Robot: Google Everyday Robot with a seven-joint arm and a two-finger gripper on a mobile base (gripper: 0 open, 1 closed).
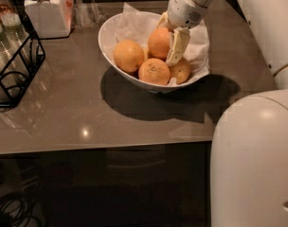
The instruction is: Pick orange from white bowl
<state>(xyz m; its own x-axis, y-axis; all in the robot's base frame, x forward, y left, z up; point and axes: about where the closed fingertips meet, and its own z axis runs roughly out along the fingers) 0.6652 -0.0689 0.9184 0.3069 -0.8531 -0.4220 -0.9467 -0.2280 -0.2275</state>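
Observation:
The white bowl [105, 40] stands on the grey table, lined with crumpled white paper [137, 22], with several oranges in it. The deep reddish-orange orange [158, 41] sits at the back of the pile, a little higher than the others. My gripper [166, 45] reaches down into the bowl from the upper right and is closing on this orange. One pale finger [177, 45] lies along its right side; the other is mostly hidden behind it. A paler orange [129, 56], a speckled one [154, 72] and a smaller one [181, 71] lie around it.
A white lidded jar [47, 8] and a clear glass [86, 8] stand at the back left. A black wire rack [16, 63] with bottles is at the left edge. My white body [253, 160] fills the lower right. The table's front edge [87, 148] is near.

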